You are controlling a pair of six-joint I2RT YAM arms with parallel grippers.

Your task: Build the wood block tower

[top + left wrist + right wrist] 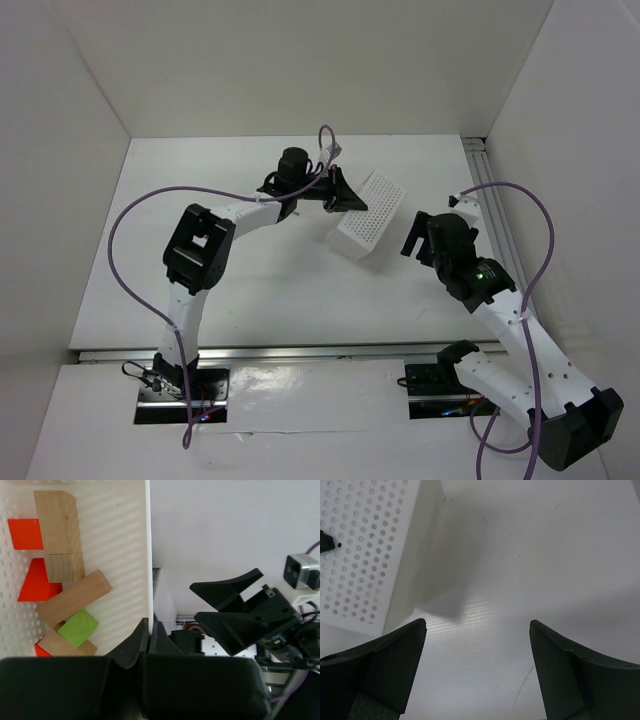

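The small blocks lie jumbled inside the white perforated box (120, 540): tan ones (57, 520) (75, 597), red ones (25, 533) (37, 580) and one lime green block (77, 627). My left gripper (150, 627) is shut on the box's side wall, one finger inside and one outside. In the top view the left gripper (345, 200) holds the box (372, 215) tipped on the table, and the blocks are hidden there. My right gripper (415, 235) is open and empty just right of the box. It hovers over bare table (477, 645), with the box's perforated side (360, 555) to its left.
White walls enclose the table on three sides. A metal rail (495, 200) runs along the right edge. The right gripper's black fingers (235, 615) show in the left wrist view, close beside the box. Purple cables loop above both arms.
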